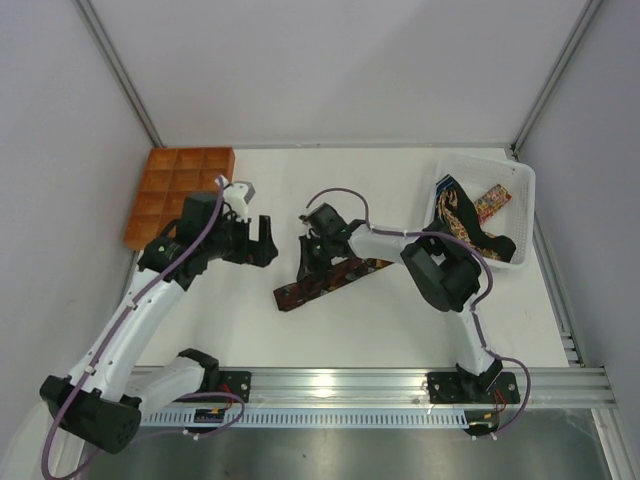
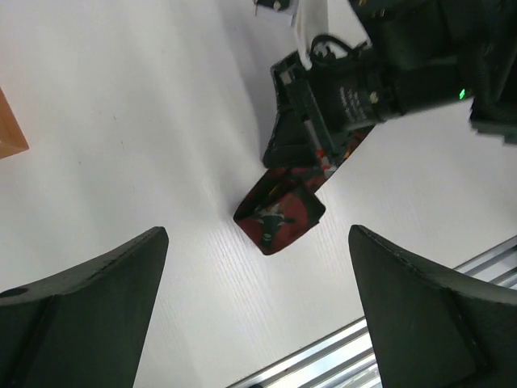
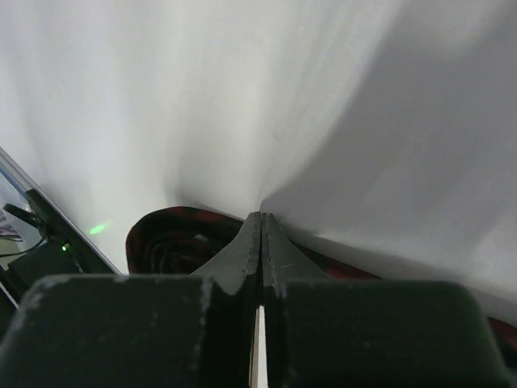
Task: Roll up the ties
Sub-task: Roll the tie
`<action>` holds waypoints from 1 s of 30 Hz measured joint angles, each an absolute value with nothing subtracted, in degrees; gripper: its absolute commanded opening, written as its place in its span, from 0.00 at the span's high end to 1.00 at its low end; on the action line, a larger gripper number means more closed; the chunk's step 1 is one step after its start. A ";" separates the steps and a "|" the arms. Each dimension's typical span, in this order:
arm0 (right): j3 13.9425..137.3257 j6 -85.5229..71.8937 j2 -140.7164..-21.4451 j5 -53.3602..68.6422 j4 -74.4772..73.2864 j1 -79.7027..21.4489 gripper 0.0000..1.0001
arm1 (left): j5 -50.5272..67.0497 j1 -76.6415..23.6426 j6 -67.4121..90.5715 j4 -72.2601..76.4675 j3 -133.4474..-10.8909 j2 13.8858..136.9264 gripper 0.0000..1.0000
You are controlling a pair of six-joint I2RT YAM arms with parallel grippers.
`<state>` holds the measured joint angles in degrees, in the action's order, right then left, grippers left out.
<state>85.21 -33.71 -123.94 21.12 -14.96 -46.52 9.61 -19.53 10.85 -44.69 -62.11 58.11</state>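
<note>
Both my pincers over the maroon tie in the middle of the desk

My left pincer [image 1: 266, 240] hangs above the desk [image 1: 400, 325] with its fingers spread wide and nothing between them, just to the left of the tie [image 1: 345, 277]. The tie lies flat near the desk's middle, slanting from its near-left end up toward the right edge. Its dark red, folded-over end shows between my left fingers in the left wrist view. My right pincer [image 3: 260, 234] has its fingers pressed together, tips down on that left part of the tie. I cannot tell whether any cloth is caught in the seam. The other ties [image 1: 462, 215] are heaped in the white basket [image 1: 527, 190] at the far right corner. The orange tray [image 1: 180, 190] sits at the far left corner.
</note>
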 measured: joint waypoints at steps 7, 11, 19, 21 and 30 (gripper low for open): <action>79.29 -32.56 -116.60 24.40 -16.49 -39.29 0.99 | 3.64 -32.69 5.63 -44.23 -59.53 62.46 0.00; 78.91 -31.70 -107.63 25.50 -17.43 -34.44 0.97 | 0.36 -38.68 2.37 -43.75 -58.57 67.55 0.00; 71.88 -30.59 -86.41 29.76 -15.46 -22.48 0.92 | -1.78 -42.74 -3.55 -42.24 -56.82 77.41 0.00; 67.85 -30.39 -83.44 31.31 -15.20 -18.94 0.93 | -1.67 -43.57 -4.69 -41.34 -56.53 78.87 0.00; 56.38 -29.71 -81.84 35.81 -16.08 -13.56 0.94 | -0.43 -45.50 -7.29 -36.73 -52.56 84.03 0.00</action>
